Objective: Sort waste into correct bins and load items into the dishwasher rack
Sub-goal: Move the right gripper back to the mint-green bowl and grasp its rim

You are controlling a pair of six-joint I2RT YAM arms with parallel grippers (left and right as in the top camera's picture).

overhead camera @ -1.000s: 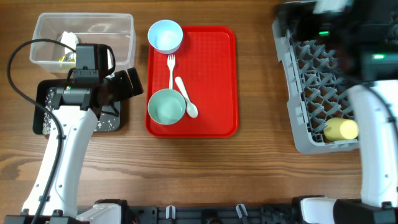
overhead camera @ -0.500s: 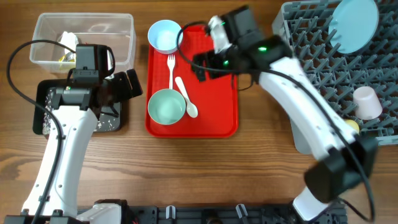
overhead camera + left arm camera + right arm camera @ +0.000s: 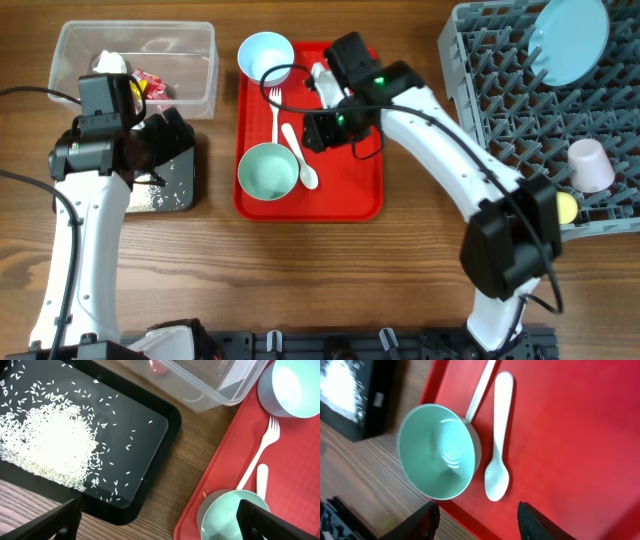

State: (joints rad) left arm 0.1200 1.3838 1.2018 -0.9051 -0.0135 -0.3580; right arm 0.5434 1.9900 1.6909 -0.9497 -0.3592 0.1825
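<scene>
Left pincer (image 3: 165, 140) has shifted left, uncovering the right part of the black tray (image 3: 150, 460). Right pincer (image 3: 480, 515) has dropped from the top of the red tray (image 3: 350, 180) toward the spoon (image 3: 499, 445).

**Left pincer.** Jaws wide, nothing held.
- Tub (image 3: 190, 40): beyond the pincer. Holds tissue (image 3: 108, 62) and red and yellow wrappers (image 3: 150, 85).
- Black tray: directly ahead of the jaws. Holds a heap of rice (image 3: 50, 440), with stray grains around it.

**Red tray.** It carries two bowls, a fork (image 3: 274, 110) and the spoon.
- Far bowl (image 3: 265, 57): well beyond the right pincer, empty.
- Near bowl (image 3: 440, 457): just ahead, off to the left finger's side, empty.
- Fork: its handle ends at the near bowl's rim. Contact cannot be confirmed.

**Right pincer.** Jaws about half open, nothing held. The spoon lies flat just ahead, between the finger lines, beside the near bowl and apart from it.

**Handling, spoon (judgement).** It is probably light, thin, stiff plastic on a smooth surface. Expect it to skid. Grip across the narrow handle at mid-length and close squarely.

**Handling, bowls (judgement).** They look rigid and light. Take them by the rim.

**Rack (image 3: 500, 110).** Well to the right of the right pincer. Holds a plate (image 3: 570, 40), a pink cup (image 3: 590, 165) and a yellow cup (image 3: 566, 207) at the edge.
</scene>
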